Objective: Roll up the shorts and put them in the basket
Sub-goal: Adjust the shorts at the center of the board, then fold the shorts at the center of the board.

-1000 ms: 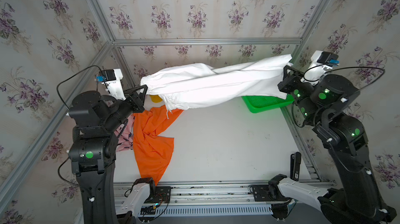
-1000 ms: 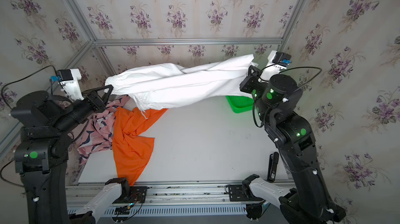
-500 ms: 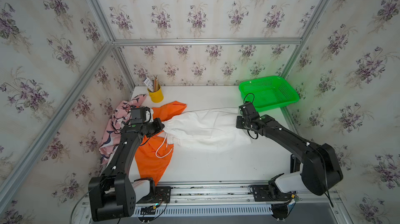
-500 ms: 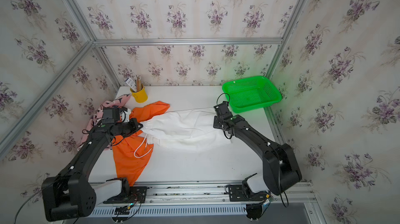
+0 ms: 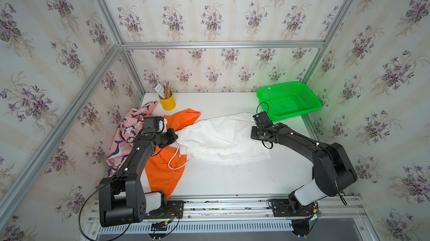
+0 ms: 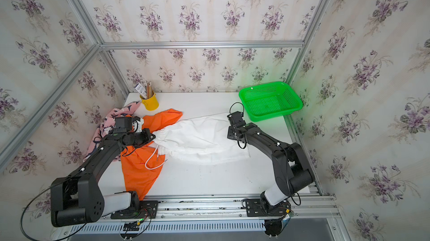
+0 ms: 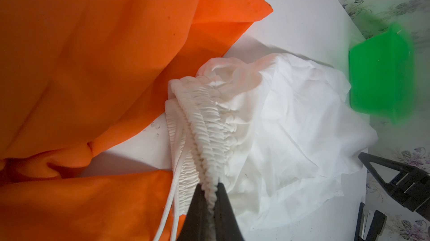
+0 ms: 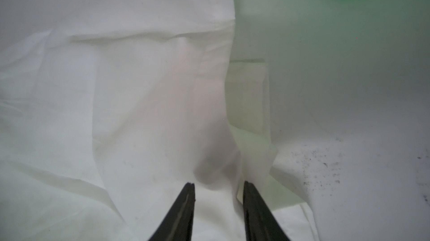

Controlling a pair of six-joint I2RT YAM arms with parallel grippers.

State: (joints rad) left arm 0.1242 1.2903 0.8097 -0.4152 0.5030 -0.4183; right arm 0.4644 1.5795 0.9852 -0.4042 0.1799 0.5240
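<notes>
Left gripper (image 7: 210,185) pinches the gathered waistband of the white shorts (image 5: 221,137), which lie spread across the table (image 5: 232,181) (partly over the orange shorts (image 5: 162,172)). Right gripper (image 8: 218,185) stands with jaws apart over their leg end, near the green basket (image 5: 288,114).

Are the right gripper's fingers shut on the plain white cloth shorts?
No, the fingers of the right gripper stand apart over the white shorts, pinching nothing.
</notes>
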